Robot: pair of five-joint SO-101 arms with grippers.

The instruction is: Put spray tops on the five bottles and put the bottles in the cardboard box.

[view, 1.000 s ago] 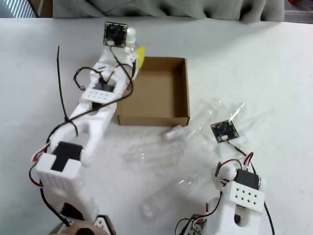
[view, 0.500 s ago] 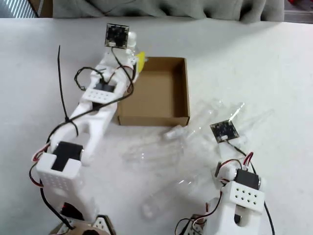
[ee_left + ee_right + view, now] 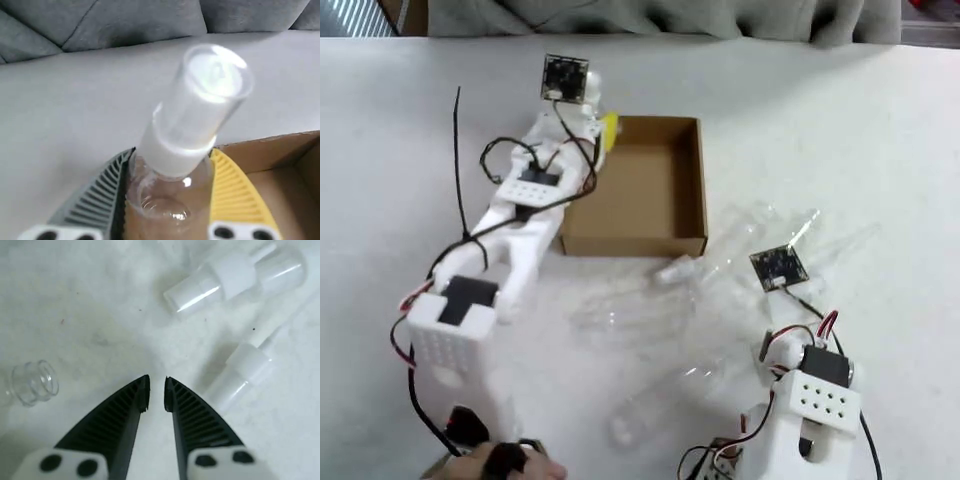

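Observation:
My left gripper is shut on a clear bottle that carries a spray top with a clear cap. In the high view this left gripper holds the bottle over the far left corner of the open cardboard box. My right gripper hangs low over the table, shut but for a thin gap, with nothing between its fingers. Two white spray tops lie just ahead of it. An open bottle neck lies off to one side.
Several clear bottles and spray tops lie scattered on the white table between the box and the right arm. A grey sofa edge runs along the table's far side.
The left arm has swung a little toward the box with the bottle still in its gripper, and its lower links have shifted. The right arm has kept still.

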